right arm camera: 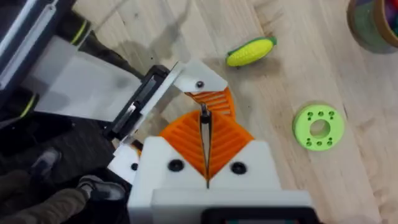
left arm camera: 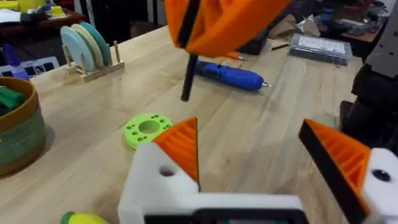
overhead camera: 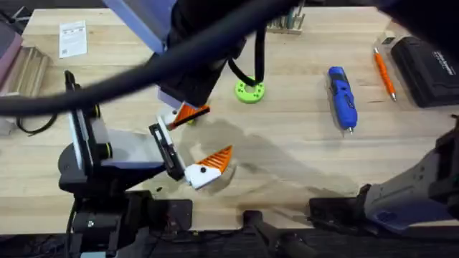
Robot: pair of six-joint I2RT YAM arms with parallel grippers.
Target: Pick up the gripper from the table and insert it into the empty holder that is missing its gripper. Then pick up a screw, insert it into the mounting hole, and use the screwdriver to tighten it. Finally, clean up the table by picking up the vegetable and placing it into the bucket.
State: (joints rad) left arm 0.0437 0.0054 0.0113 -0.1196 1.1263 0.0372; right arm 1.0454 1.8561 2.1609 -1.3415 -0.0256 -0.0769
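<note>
Right claw [right arm camera: 205, 149] closed above left claw [left arm camera: 261, 162] (open), screwdriver [overhead camera: 342, 98] well apart

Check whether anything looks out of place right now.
Nothing spilled or broken. The small yellow toy vegetable with a green end lies loose on the wooden table, outside the brown-rimmed round bucket. The fat blue electric screwdriver lies apart, while the right gripper's jaws pinch a thin black rod.

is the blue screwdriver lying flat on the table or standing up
Lying flat. The screwdriver rests on its side on the bare wood of the table, metal bit toward the arms' bases, untouched, with the thin orange stick beside it.
</note>
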